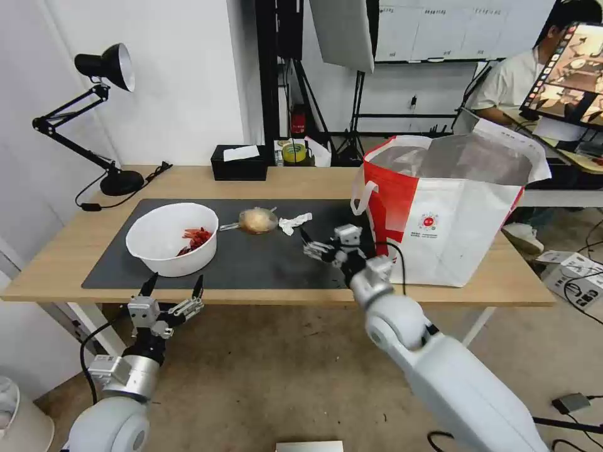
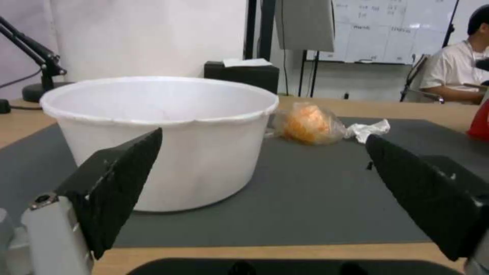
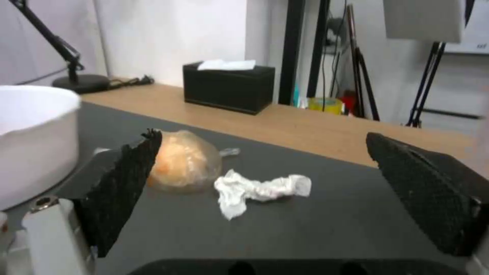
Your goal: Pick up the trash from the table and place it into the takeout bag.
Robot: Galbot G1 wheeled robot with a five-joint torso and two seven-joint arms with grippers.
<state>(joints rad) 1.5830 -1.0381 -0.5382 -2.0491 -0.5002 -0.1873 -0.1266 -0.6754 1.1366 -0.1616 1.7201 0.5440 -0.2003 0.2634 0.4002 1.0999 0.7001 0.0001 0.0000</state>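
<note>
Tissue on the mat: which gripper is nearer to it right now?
Right. The right gripper hovers open over the mat just on the near side of the tissue, facing it. The left gripper is open off the table's near edge, in front of the bowl.

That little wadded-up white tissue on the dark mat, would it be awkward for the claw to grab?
The crumpled tissue looks soft and light, so it would probably squash flat between the fingers rather than resist. Lying low on the mat, it may slide if nudged.
</note>
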